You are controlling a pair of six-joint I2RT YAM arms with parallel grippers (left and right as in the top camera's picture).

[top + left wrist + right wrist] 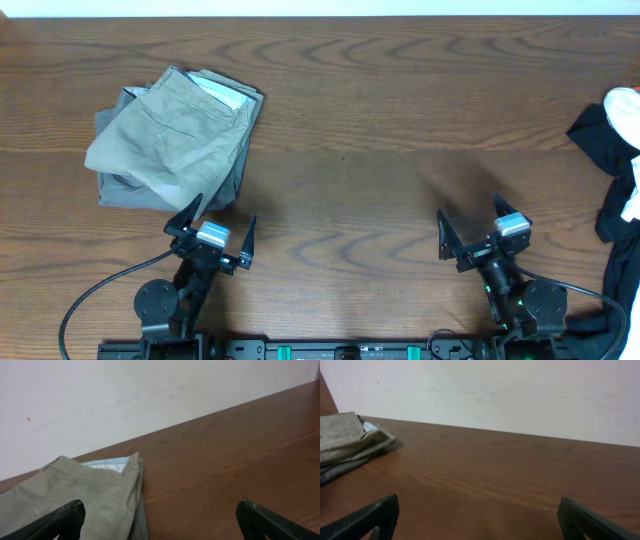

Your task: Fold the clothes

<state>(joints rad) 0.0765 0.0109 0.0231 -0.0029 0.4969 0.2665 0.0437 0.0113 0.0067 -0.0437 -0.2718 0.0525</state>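
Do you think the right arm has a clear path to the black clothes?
Probably yes: the right gripper is open, and only bare table lies between it and the black clothes.

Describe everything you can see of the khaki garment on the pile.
The khaki garment is a woven, cotton-looking piece, probably trousers, folded into a rough rectangle with creases and a stitched seam across it. It lies on top of a pile on the left part of the wooden table, resting on a grey garment that shows at its near and left edges, with a light blue garment peeking out at its far edge. The open left gripper sits just short of its near edge, holding nothing.
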